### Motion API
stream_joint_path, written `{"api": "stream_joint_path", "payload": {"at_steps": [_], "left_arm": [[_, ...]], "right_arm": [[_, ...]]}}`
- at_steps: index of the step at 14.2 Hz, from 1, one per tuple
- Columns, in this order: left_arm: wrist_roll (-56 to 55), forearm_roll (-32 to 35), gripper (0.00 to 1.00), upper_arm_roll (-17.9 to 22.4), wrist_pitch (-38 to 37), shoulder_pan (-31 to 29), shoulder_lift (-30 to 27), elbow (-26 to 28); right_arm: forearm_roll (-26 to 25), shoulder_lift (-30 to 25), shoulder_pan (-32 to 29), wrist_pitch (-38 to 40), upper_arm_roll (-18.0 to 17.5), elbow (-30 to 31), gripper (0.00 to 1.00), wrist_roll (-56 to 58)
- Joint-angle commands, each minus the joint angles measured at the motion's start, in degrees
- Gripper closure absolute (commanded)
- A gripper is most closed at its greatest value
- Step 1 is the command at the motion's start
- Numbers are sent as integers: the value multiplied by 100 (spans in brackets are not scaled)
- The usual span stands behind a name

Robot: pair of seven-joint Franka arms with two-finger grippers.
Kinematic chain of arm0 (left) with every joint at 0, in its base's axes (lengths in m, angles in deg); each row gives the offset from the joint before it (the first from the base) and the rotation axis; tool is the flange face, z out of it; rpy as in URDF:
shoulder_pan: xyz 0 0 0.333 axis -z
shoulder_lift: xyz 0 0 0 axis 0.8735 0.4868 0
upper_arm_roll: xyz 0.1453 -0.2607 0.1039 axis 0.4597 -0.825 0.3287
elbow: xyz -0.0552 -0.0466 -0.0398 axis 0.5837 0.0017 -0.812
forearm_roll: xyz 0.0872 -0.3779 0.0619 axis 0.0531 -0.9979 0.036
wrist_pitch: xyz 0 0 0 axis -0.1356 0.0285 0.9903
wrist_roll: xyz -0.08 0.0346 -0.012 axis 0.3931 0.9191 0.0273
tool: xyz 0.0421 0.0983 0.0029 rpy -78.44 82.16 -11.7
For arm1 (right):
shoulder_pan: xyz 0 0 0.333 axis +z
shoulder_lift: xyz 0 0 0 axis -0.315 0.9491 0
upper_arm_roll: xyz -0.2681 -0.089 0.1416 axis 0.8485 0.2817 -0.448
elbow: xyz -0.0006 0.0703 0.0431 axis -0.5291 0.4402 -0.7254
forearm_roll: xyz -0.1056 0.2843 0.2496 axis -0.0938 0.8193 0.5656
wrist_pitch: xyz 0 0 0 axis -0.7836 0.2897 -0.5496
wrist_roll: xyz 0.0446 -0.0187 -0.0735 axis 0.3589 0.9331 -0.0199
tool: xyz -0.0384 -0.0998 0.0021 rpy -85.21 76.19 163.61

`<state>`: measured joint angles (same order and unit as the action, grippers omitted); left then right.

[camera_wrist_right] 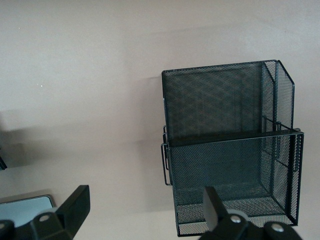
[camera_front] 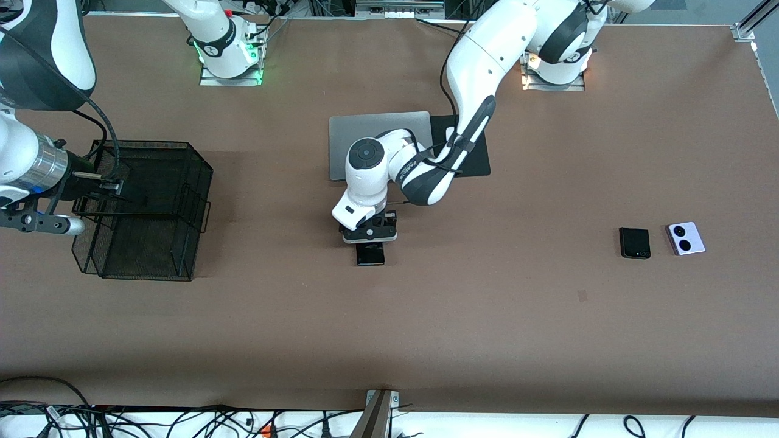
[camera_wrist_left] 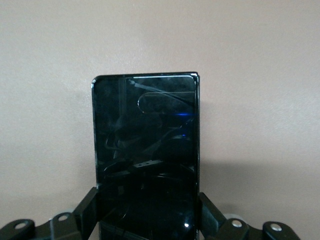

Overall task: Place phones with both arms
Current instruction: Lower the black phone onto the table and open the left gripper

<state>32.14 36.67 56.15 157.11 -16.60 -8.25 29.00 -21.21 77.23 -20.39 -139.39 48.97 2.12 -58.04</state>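
— Front view first: why is the left gripper [camera_front: 370, 233] sitting so low in the middle of the table?

— It's clamping the long black phone [camera_front: 370, 253] by its two long edges; the left wrist view is showing the fingers [camera_wrist_left: 86, 207] pressing both sides, so the slab can't be slipping out.

— And the right gripper [camera_front: 36, 220]?

— It's waiting, jaws spread wide and holding nothing, over the mesh basket [camera_front: 198, 182] at the right arm's end, probably to receive the phone.

— The others?

— The small black phone [camera_front: 635, 243] and the lavender phone [camera_front: 686, 238] are lying side by side, apart, toward the left arm's end, untouched.
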Motion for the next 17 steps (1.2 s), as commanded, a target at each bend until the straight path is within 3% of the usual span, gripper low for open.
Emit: {"api": "stream_joint_path", "payload": {"at_steps": [1,4,7,17], "left_arm": [[60,-9,28,94,47,81,151,-182],[-351,-9,0,470,213,388,257,-208],[-423,-44,0,525,153,398,187,-217],[796,-457,0,279,-1674,-313,-806,-226]], "right_arm": [[18,-39,0,49,7,-12,0,12],[18,-39,0,49,7,-12,0,12],[18,-31,0,49,7,-12,0,12],[9,-74,9,84,-19,-29,0,38]]}}
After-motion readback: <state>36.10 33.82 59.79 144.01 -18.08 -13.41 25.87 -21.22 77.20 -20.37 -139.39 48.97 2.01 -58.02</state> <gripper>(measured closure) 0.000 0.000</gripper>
